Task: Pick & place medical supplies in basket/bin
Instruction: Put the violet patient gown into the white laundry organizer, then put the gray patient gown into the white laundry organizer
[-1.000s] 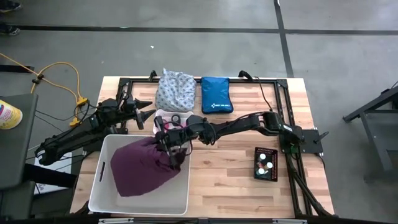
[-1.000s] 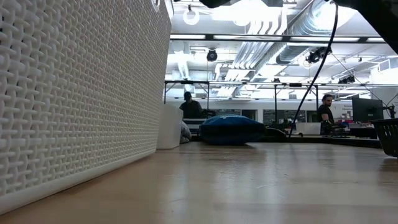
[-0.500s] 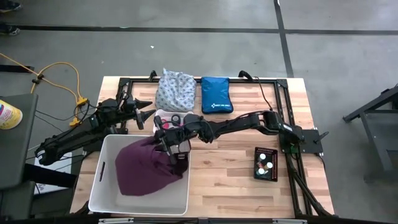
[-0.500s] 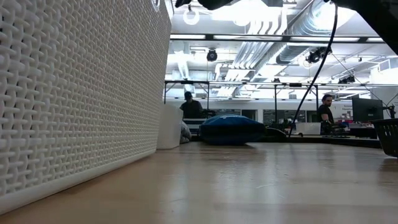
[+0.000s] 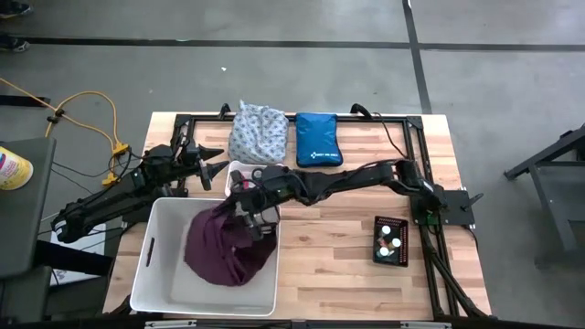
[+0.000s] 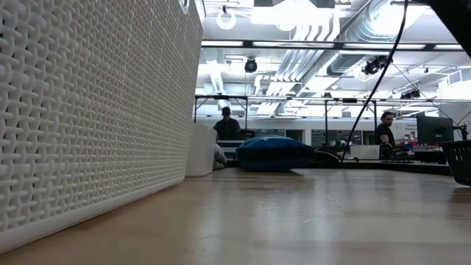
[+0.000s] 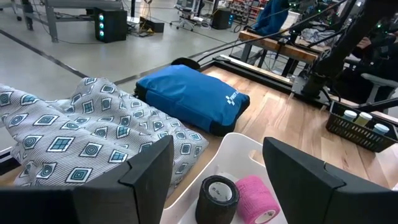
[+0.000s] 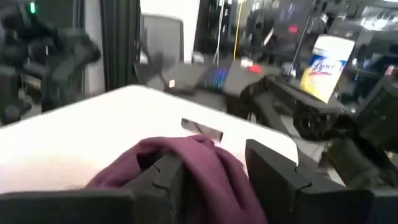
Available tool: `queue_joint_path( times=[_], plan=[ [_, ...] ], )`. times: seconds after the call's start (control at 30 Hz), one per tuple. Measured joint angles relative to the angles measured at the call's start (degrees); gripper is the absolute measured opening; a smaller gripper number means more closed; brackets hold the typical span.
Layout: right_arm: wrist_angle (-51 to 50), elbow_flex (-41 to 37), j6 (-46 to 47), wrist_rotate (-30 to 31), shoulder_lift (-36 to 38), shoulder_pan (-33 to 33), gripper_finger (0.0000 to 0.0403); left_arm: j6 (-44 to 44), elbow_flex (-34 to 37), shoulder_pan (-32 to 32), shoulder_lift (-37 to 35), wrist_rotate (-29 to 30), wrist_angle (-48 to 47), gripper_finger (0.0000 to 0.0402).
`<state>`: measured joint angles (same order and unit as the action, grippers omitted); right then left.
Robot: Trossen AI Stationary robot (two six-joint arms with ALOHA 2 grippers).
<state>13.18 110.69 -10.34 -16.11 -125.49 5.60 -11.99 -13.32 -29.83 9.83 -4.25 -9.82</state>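
Observation:
A large purple cloth [image 5: 228, 251] lies bunched in the white bin [image 5: 155, 274] at the table's near left. My right gripper [image 5: 249, 212] hangs over the bin's far right corner, open. In the right wrist view the purple cloth [image 8: 196, 165] shows between its fingers. My left gripper [image 7: 217, 149] waits open at the table's left, pointing over a small white tray [image 7: 242, 146] that holds a black tape roll [image 7: 217, 196] and a pink tape roll [image 7: 256, 198]. The grey-white patterned cloth [image 5: 258, 132] lies at the far edge. Vials sit in a black basket [image 5: 391, 239]. My right gripper stands with its fingers [image 8: 165, 180] on either side of the purple cloth's top fold [image 8: 205, 155]. I cannot tell whether they touch it. The cloth rests in the bin.
A blue zip pouch [image 5: 317, 139] lies beside the patterned cloth at the far edge. A black frame rail [image 5: 366, 117] runs along the table's far and right sides. Bare wood lies between the bin and the basket. People stand in the room beyond [image 6: 226, 125].
My right gripper has opened and tipped up from pointing down toward level, staying over the bin's far right corner. The purple cloth has been let go. It has sunk into the bin and bunched toward the bin's right side.

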Motion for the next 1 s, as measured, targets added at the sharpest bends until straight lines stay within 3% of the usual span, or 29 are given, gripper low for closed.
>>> queue_joint_path(
  times=[0.2, 0.8, 1.0],
  plan=[
    [-12.4, 0.0, -5.1, 4.0, 3.8, 1.2, 0.0139, 0.0, 0.0, 0.0, 0.0, 0.0, 0.0, 0.0240],
    [-14.4, 0.0, -6.4, 7.4, 4.4, 1.3, 0.0138, 0.0, 0.0, 0.0, 0.0, 0.0, 0.0, 0.0240],
    [-18.5, -0.2, -7.0, 19.3, 8.1, -0.4, 0.0138, 0.0, 0.0, 0.0, 0.0, 0.0, 0.0, 0.0240]
  ],
)
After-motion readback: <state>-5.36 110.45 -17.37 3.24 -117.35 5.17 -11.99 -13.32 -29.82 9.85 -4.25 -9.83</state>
